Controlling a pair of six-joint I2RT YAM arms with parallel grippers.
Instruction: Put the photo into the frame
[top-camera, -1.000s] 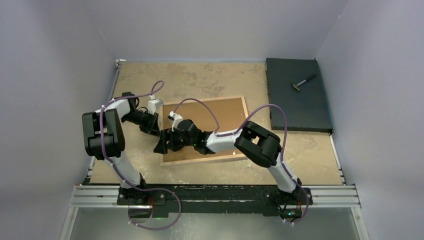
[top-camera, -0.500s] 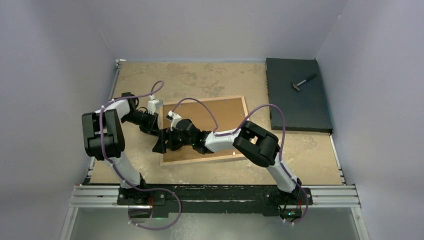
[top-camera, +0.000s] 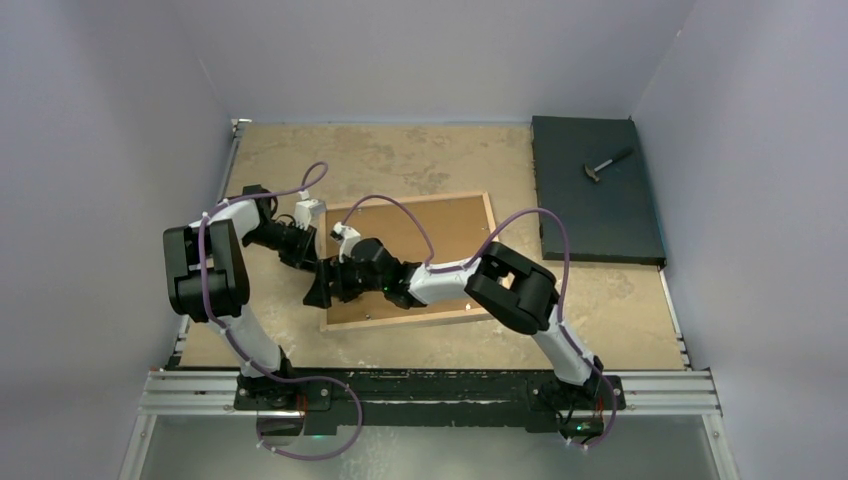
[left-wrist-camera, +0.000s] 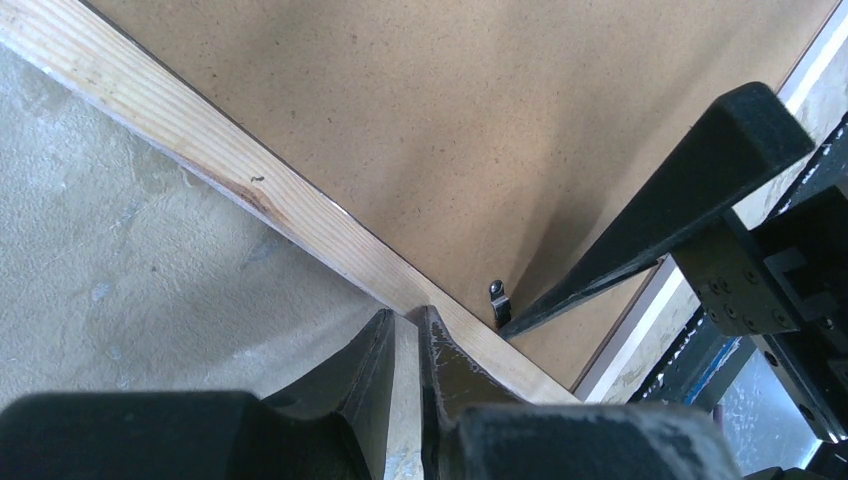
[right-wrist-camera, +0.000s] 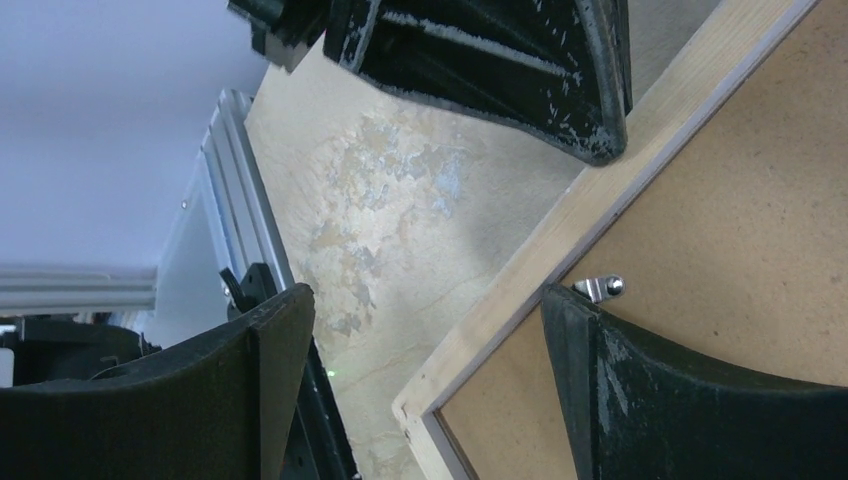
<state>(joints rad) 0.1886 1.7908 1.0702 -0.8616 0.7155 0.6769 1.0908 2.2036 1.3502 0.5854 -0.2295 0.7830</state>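
L gripper (left-wrist-camera: 405, 325) nearly clenched, empty, tips on frame (left-wrist-camera: 250, 180) rail. R gripper (right-wrist-camera: 425, 300) splayed wide, finger beside tab (right-wrist-camera: 600, 288). Frame prob. stiff, lightish; grab by rail.

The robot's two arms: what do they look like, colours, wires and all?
Both are built from white tubes joined by chunky black housings, the left arm and the right arm alike. A purple cable loops loosely along each. The left gripper and the right gripper each end in two curved black fingers, scuffed with whitish scratches.
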